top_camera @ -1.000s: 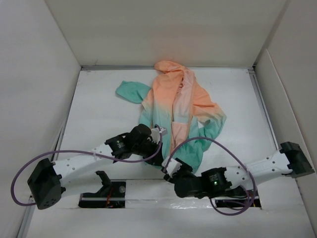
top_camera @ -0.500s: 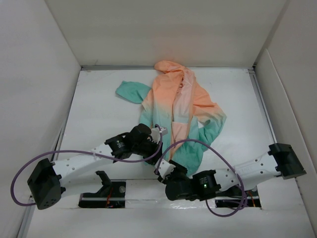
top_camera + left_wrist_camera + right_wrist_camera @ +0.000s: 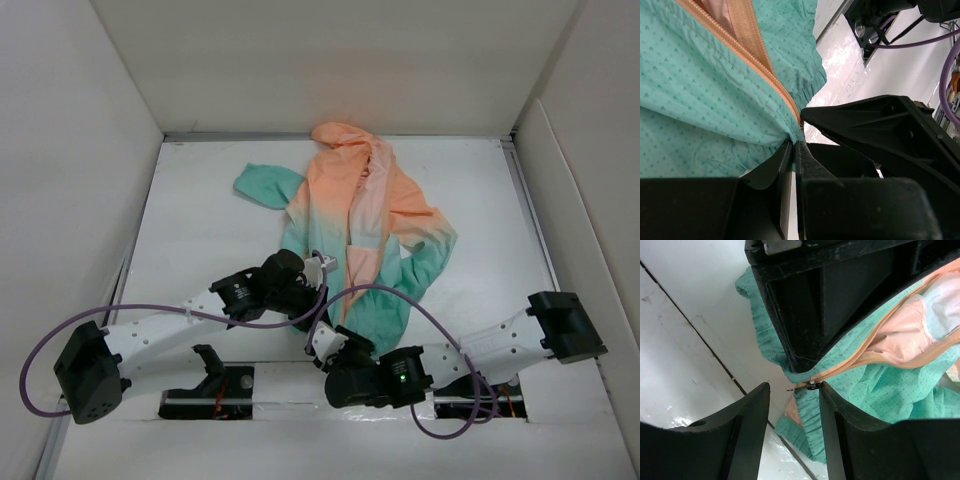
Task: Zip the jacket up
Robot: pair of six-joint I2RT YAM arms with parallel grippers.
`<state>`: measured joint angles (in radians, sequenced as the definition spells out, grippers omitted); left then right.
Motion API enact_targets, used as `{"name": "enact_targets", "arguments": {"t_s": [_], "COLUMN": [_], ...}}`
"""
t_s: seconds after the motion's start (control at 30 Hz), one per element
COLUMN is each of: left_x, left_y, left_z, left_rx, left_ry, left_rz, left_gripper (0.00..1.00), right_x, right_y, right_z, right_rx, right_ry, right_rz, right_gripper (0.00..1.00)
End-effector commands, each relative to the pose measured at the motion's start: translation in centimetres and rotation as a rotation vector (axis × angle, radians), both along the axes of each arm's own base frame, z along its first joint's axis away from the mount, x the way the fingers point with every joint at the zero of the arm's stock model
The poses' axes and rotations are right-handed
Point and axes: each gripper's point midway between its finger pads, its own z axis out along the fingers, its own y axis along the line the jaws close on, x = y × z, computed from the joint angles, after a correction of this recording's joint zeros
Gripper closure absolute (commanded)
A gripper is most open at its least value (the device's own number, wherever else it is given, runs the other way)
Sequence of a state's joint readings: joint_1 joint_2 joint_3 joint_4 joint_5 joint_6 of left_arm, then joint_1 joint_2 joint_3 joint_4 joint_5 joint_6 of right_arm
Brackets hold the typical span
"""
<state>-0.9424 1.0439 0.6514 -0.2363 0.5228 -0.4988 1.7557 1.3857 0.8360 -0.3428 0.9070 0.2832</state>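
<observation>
left gripper [image 3: 794, 144] clamped on the hem of the jacket [image 3: 365, 225] at the zipper's foot to hold it up off the table [image 3: 200, 230], right gripper [image 3: 792, 390] half-open straddling the zipper pull [image 3: 802, 386], presumably lining up to pinch it.

The white tabletop [image 3: 200, 240] carries the jacket [image 3: 360, 215], lying flat at its middle: peach hood far, teal hem near, one sleeve left.
</observation>
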Motion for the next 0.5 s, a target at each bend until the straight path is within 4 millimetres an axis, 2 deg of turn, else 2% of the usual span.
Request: {"name": "enact_targets", "arguments": {"t_s": [0.0, 0.17, 0.37, 0.47], "left_x": [-0.2, -0.3, -0.3, -0.4], "left_y": [-0.8, -0.8, -0.8, -0.8], "left_z": [2.2, 2.1, 2.0, 1.9], "left_rx": [-0.068, -0.067, -0.067, -0.066], "left_ry": [-0.020, -0.015, -0.013, -0.009], "left_rz": [-0.026, -0.031, -0.033, -0.032], "left_gripper": [1.00, 1.00, 1.00, 1.00], "right_x": [0.2, 1.0, 1.5, 1.5], "right_y": [0.8, -0.1, -0.9, -0.9], "right_z": [1.9, 2.7, 2.7, 2.9], "right_rx": [0.067, 0.097, 0.093, 0.113], "right_ry": [-0.022, -0.055, -0.074, -0.064], "right_rz": [-0.049, -0.114, -0.175, -0.179], "right_gripper": [0.51, 0.56, 0.62, 0.69]}}
